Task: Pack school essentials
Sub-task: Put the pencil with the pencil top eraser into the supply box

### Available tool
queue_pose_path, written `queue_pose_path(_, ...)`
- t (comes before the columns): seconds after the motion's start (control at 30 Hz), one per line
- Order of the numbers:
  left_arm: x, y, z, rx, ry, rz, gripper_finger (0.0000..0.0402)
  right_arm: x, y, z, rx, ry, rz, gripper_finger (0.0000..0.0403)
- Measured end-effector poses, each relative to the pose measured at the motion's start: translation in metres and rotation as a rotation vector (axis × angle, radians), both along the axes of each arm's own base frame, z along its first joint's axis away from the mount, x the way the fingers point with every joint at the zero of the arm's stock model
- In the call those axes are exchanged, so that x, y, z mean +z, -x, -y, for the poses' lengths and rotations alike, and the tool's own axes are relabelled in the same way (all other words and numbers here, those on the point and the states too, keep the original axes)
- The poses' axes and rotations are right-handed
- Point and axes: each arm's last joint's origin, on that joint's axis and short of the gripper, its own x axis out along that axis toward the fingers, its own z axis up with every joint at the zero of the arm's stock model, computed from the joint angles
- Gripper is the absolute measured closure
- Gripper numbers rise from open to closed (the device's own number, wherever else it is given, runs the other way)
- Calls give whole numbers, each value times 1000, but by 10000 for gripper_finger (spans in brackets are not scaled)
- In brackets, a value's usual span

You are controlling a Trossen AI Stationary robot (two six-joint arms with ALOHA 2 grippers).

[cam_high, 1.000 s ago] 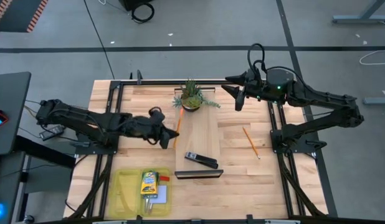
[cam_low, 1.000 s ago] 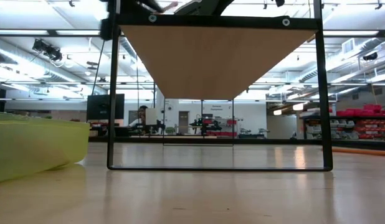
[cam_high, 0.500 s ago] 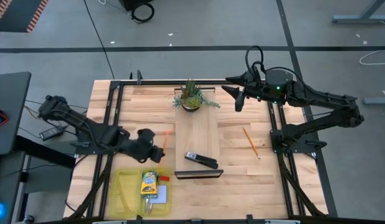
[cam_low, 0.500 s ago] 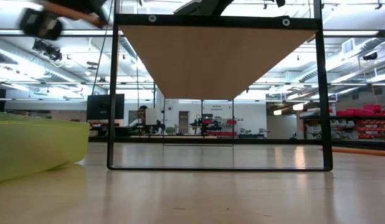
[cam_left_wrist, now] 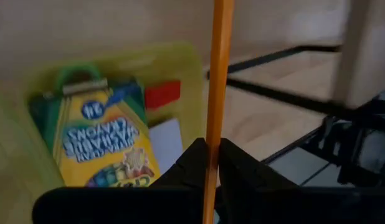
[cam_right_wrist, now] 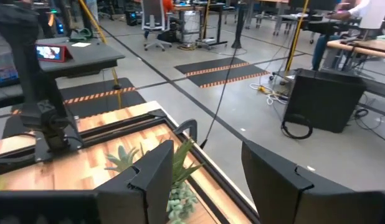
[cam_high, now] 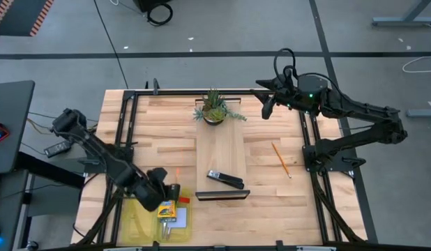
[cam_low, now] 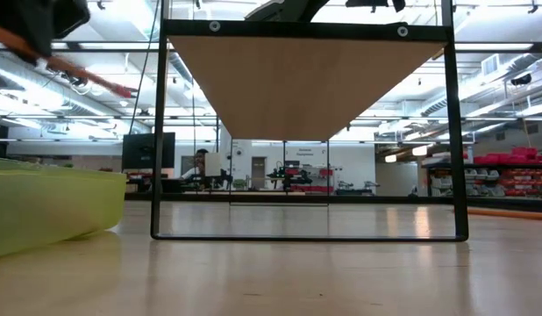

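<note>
The left hand [cam_high: 168, 195] pinches a long orange pencil [cam_left_wrist: 216, 93] between its two dark fingers [cam_left_wrist: 192, 163], which are pressed against the shaft. It hangs over the translucent yellow-green plastic tray [cam_high: 134, 209] at the near left corner of the pale wooden worktop [cam_high: 264, 164]. Inside that tray lie a yellow-and-green crayon box [cam_left_wrist: 102, 140], a small red piece [cam_left_wrist: 162, 94] and a pale blue square note pad [cam_left_wrist: 166, 143]. In the low view the pencil shows as a slanted orange line above the tray's wall.

Just beside the tray stands a black-framed wooden riser [cam_high: 221, 150], with a black stapler [cam_high: 224, 179] on its near end and a small potted plant [cam_high: 215, 108] at its far end. A second orange pencil [cam_high: 281, 159] lies on the worktop right of the riser, well apart from the tray.

The right hand [cam_high: 266, 106] waits with its fingers spread, raised near the far edge of the worktop, right of the plant.
</note>
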Motion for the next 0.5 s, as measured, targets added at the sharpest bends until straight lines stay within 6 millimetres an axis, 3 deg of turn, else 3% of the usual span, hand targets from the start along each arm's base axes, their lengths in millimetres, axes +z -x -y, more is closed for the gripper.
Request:
queue_pose_path(0.27,-29,-15,33,-31,119,-31,371,0,1,2,-6,17,-8,207)
queue_pose_path(0.5,-53,-29,49,-50,174,-39,365,3,5,0,20,30,3,207)
